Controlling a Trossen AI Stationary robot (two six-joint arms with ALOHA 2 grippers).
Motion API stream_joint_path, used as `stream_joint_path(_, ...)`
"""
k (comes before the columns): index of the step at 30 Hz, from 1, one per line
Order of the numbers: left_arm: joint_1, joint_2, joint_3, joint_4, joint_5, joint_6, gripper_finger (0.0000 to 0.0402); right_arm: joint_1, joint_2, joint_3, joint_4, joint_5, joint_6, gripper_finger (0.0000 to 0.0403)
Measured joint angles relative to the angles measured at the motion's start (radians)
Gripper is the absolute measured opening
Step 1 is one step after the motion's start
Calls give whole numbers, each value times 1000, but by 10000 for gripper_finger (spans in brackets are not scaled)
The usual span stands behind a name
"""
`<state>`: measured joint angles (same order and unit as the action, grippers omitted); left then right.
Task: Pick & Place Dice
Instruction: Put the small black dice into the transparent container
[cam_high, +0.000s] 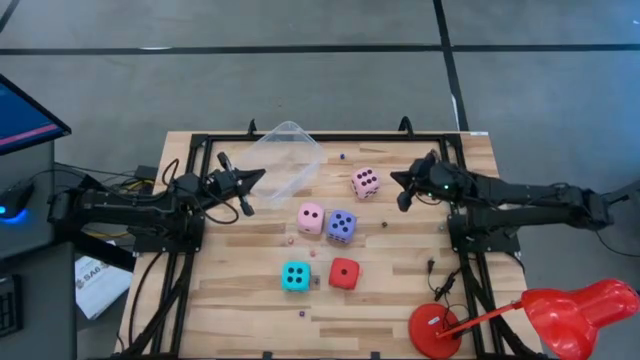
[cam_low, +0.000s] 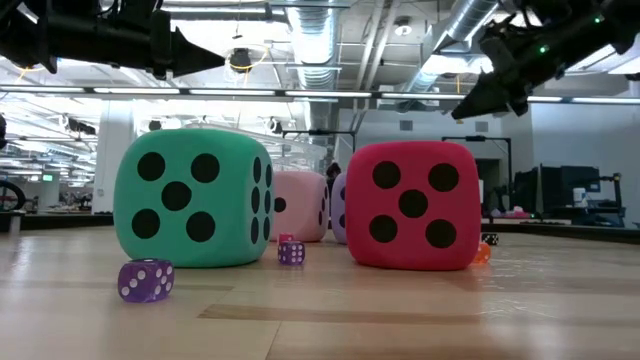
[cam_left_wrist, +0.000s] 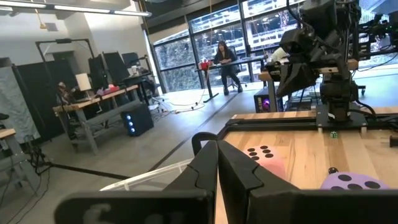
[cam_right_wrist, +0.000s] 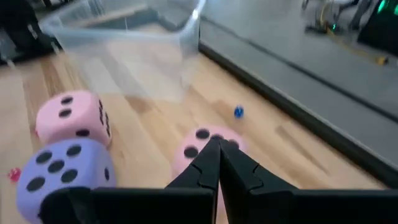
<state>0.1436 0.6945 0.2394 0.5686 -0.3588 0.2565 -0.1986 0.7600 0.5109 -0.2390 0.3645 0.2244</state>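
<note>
table (cam_high: 400, 300): pale wood slat top with a dark frame round it, both arms reach in over it
clear tub (cam_high: 285, 158): see-through plastic, standing upright at the far side, just ahead of the left jaws; no die shows inside it
red lamp (cam_high: 575, 310): well to the near side of the right arm at the table's near corner, round base on the wood
left gripper (cam_high: 255, 178): jaws pressed together, holding nothing, tip just beside the tub's rim, up off the table
right gripper (cam_high: 397, 178): jaws pressed together, holding nothing, tip just beside the far pink die, above the wood
far pink die (cam_high: 365, 182): right in front of the right jaws, on the wood, apart from the others
near pink die (cam_high: 311, 217): between the two sets of jaws, nearer the camera side, touching or almost touching the violet-blue die
violet-blue die (cam_high: 341, 225): beside the near pink die, off to the side of the right jaws
cyan die (cam_high: 295, 276): well apart from both jaws, near side of the table, five pips facing the low camera
red die (cam_high: 344, 273): just beside the cyan die, well apart from both jaws, five pips facing the low camera
tiny purple die (cam_low: 146, 279): clear, lying on the wood in front of the cyan die, far from both jaws
tiny pink-purple die (cam_low: 291, 252): on the wood between the cyan and red dice
person (cam_left_wrist: 224, 59): seated at a desk in the room beyond the table
</note>
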Motion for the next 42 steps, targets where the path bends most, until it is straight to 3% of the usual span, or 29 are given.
stream_joint_path(5, 0, 0, 0, -8, 0, 0, 1, 1, 48, 62, -77, -1, 23, 3)
stream_joint_path(19, 0, -8, 0, -134, 5, 1, 3, 0, 210, 180, -76, -1, 67, 3)
stream_joint_path(29, 22, -114, 0, -254, 181, -22, 2, -1, 292, 252, -95, -1, 64, 3)
stream_joint_path(37, 22, -247, 0, -448, 194, -51, 3, -1, 300, 264, -105, 0, 54, 3)
stream_joint_path(42, 22, -301, 0, -485, 302, -52, 3, -1, 300, 264, -105, 0, 54, 3)
